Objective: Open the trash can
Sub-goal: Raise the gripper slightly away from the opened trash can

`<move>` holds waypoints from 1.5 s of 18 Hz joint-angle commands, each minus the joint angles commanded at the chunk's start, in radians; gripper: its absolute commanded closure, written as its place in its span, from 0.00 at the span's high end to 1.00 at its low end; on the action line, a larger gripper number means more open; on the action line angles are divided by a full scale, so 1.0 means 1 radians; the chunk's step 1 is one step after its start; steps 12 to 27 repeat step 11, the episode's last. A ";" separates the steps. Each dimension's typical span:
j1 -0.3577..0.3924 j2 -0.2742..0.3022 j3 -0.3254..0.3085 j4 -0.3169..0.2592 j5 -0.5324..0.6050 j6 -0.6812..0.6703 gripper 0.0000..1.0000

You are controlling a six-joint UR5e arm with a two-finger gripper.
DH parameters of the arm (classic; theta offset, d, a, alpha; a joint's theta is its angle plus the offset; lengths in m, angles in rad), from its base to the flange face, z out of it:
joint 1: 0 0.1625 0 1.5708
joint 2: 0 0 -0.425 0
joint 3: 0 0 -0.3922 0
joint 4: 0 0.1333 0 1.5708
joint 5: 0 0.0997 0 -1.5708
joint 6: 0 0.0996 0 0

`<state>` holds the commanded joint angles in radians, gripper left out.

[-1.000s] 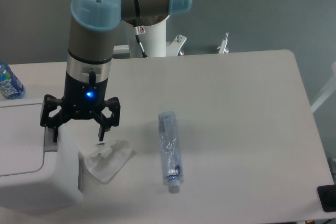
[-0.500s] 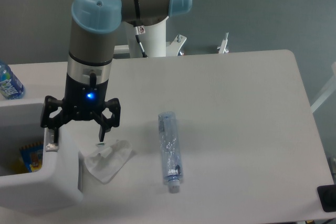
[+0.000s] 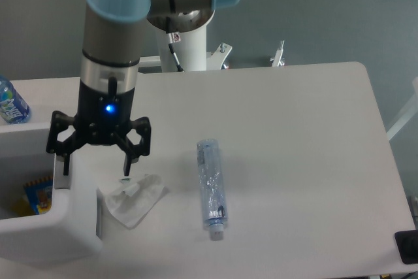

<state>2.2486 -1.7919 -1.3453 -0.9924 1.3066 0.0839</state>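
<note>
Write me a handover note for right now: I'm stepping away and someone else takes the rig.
Gripper: open, holding nothing, above the right rim of the trash can at the table's left edge.
Trash can: lid no longer covers the top; the inside shows, with a colourful item in it.
Also on the table: crumpled tissue beside the can, clear bottle lying mid-table, another bottle far left.
Done: the can looks open.
Left: probably only moving the arm clear.

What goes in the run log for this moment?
trash can: lid open, coloured item inside | end effector: open, empty, above the bin's right rim | crumpled tissue and clear bottle: lying on table
</note>
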 joint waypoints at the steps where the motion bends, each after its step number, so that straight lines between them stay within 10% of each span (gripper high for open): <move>1: 0.015 0.017 -0.006 -0.009 0.034 0.049 1.00; 11: 0.175 0.101 -0.117 -0.061 0.301 0.515 1.00; 27: 0.175 0.101 -0.117 -0.061 0.301 0.515 1.00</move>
